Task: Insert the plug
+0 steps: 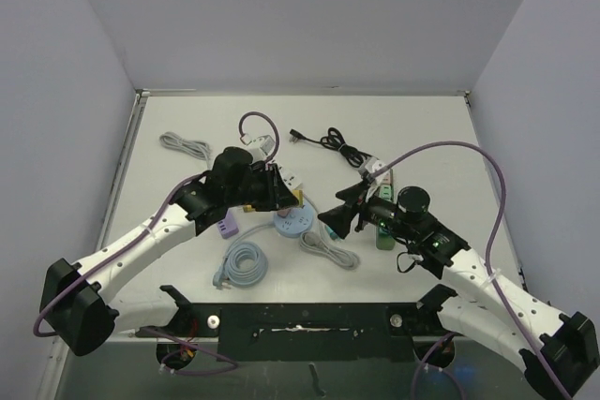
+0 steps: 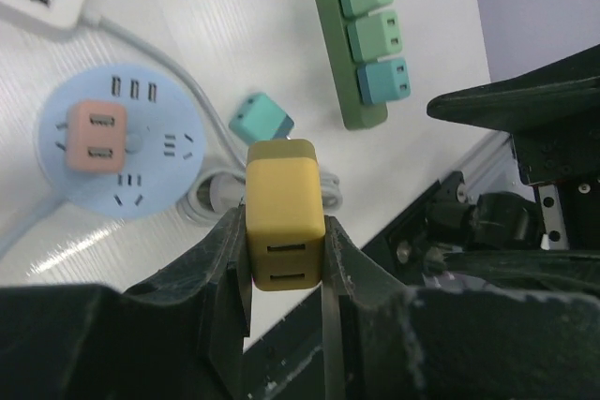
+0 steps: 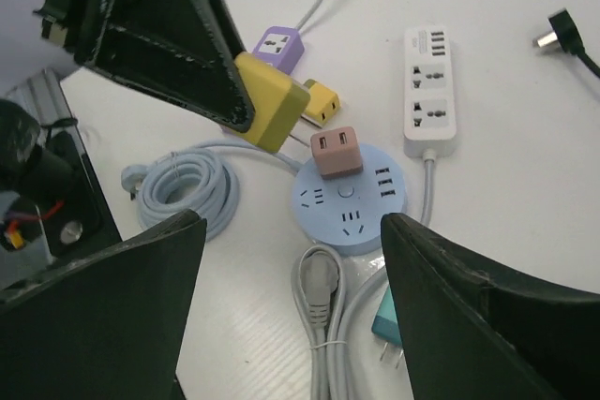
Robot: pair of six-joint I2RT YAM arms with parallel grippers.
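Yellow plug (image 2: pixel 285 215): small rigid block, probably light, smooth-sided; best pinched across flat sides, as now; raised in the air.
Left gripper (image 2: pixel 286 236): clamped on plug body; prongs unseen.
Round blue strip (image 3: pixel 349 201): near plug, lower; pink adapter (image 3: pixel 335 150) fills one socket.
Right gripper (image 3: pixel 291 250): spread wide, empty.
In the way: grey cable (image 3: pixel 319 297), teal plug (image 2: pixel 261 119) beside strip.
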